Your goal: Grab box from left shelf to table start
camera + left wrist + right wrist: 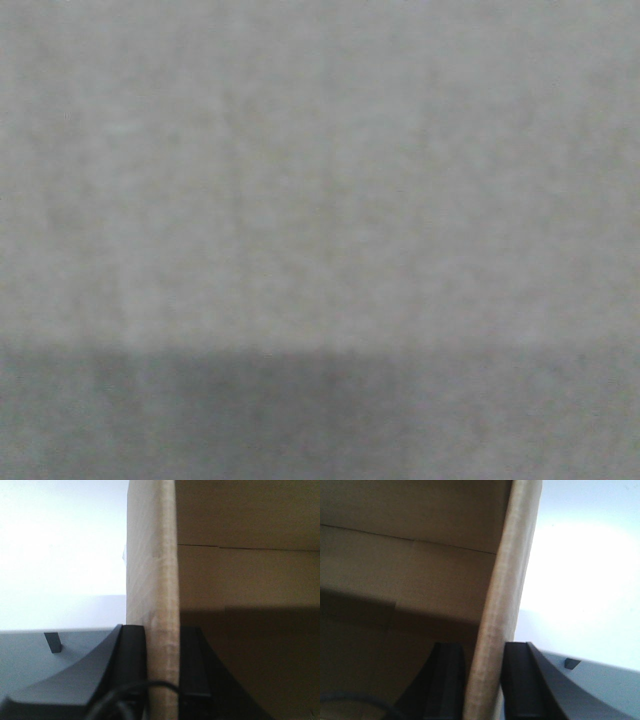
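Left pincer (162, 680): bottom centre of its frame, jaws narrow, nipping a cardboard wall of the box (240, 575); wrist sights straight along the wall edge
Why so: the box looks too big for one pincer, so I judge each arm takes a side wall
Box: right of the left-wrist frame, left of the right-wrist frame; shelf or surface beneath, cannot tell
Right pincer (482, 680): bottom centre, narrow, clamped on another wall, edge leaning right

Left of the left tool (161, 645) a bright white backdrop (60, 540) stands above a pale grey surface (25, 655) carrying a small dark tab (52, 642). The front camera shows only blurred grey.
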### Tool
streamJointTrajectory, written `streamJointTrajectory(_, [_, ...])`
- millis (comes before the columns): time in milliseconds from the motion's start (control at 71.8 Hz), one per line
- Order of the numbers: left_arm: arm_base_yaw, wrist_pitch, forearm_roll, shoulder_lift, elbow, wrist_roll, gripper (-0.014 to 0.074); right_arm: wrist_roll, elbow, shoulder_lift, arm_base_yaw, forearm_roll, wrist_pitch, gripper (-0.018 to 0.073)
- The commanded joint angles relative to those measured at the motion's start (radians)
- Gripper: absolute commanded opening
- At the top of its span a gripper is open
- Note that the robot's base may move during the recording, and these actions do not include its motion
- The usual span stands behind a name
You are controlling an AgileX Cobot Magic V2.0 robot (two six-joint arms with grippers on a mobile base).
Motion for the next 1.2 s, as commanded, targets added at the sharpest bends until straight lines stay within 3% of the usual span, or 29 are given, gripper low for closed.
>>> streamJointTrajectory(0, [-0.007, -0.112, -0.158, -0.005, -0.041, -0.020, -0.0104, -0.026, -0.031, 0.000, 0.003, -0.006, -0.091, 0.0067])
streamJointTrajectory(1183, [-0.007, -0.112, -0.158, -0.005, -0.041, -0.020, -0.0104, -0.026, -0.031, 0.000, 0.003, -0.006, -0.091, 0.0067])
